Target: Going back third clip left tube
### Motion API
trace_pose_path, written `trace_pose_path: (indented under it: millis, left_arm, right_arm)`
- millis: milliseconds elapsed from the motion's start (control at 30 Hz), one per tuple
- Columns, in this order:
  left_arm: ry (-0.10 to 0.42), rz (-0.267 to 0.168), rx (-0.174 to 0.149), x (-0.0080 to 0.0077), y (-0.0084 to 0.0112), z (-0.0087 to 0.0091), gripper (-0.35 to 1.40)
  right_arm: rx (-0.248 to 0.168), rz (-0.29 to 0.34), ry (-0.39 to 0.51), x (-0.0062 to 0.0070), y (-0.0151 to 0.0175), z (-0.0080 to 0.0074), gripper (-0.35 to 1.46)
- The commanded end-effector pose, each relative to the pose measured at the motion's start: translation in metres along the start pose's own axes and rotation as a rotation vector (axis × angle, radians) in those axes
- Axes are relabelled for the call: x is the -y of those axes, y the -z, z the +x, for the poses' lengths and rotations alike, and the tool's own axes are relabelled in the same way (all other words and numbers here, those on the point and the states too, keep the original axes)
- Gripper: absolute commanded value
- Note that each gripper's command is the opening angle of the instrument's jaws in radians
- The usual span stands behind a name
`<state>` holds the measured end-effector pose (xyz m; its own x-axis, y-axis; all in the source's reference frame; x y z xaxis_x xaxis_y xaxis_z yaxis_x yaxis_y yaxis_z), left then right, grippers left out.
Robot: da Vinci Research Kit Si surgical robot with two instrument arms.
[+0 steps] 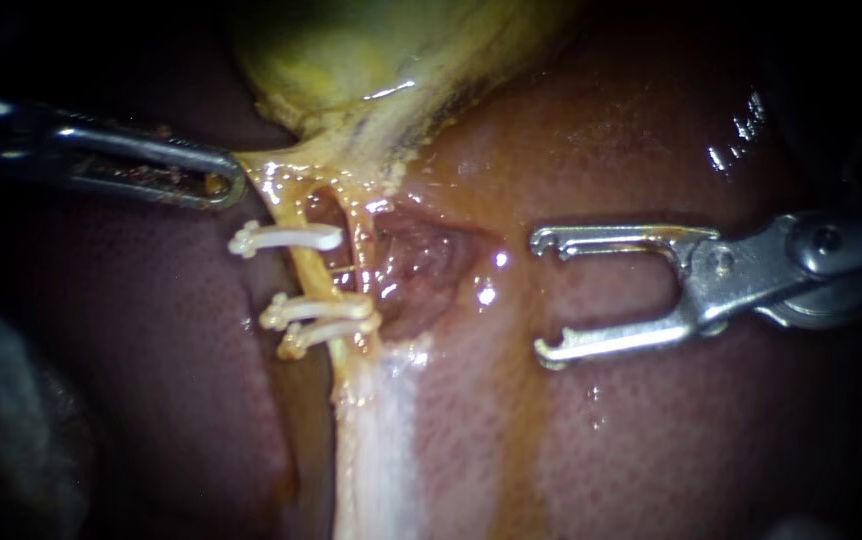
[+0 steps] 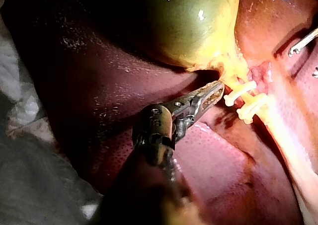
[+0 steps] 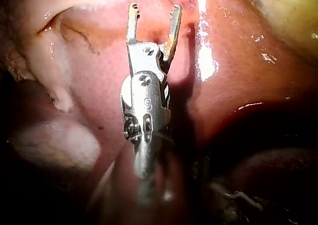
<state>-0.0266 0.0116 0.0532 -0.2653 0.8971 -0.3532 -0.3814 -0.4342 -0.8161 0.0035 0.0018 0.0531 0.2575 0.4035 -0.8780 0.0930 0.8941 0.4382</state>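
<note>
Gallbladder: the yellow-green gallbladder (image 1: pixel 351 50) (image 2: pixel 194 21) is seen at 12 o'clock in the endoscope view. It is closed, so what it holds cannot be seen.
Liver: the dark red liver (image 1: pixel 651 430) (image 2: pixel 223 170) (image 3: pixel 99 76) is spread under everything else.
Yellow tissue: wet yellow tissue (image 1: pixel 351 160) is drawn down from the gallbladder and pulled to a point towards 10 o'clock.
Left instrument: the left instrument (image 1: pixel 226 185) (image 2: pixel 217 87) is brought in from 9 o'clock. Its claw is closed on that point of yellow tissue, just above the clips.
Left tube: the left tube (image 1: pixel 303 275) is found just off centre towards 9 o'clock, running from the yellow tissue down towards 6 o'clock.
Clips: three white clips are set across the left tube. The upper clip (image 1: pixel 286 238) is apart from the other two. The middle clip (image 1: pixel 316 308) and the lower clip (image 1: pixel 329 330) lie just beside each other (in the left wrist view they are seen just ahead of the closed claw).
Hollow: a raw reddish hollow (image 1: pixel 421 260) is opened just beside the tube, towards 3 o'clock. Only wet tissue is seen in it.
Right instrument: the right instrument (image 1: pixel 539 296) (image 3: pixel 155 9) is brought in from 3 o'clock. Its claw is held wide open with nothing in it, over bare liver, apart from the hollow and well clear of the clips.
</note>
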Motion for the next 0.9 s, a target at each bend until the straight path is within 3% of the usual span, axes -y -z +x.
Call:
trace_pose_path:
  millis: [33, 467, 900]
  left_arm:
    - [-0.001, 0.002, -0.001, 0.0001, -0.0002, -0.0001, -0.35]
    - [-0.006, -0.008, 0.003, 0.0004, -0.0039, -0.0010, -0.35]
    - [-0.006, -0.007, 0.003, 0.0004, -0.0041, -0.0009, -0.35]
  right_arm:
    - [0.000, 0.000, 0.000, 0.0000, 0.0000, 0.0000, 0.50]
    - [0.000, 0.004, 0.000, 0.0001, 0.0000, 0.0001, 0.50]
    - [-0.001, 0.004, -0.001, 0.0001, 0.0002, 0.0001, 0.50]
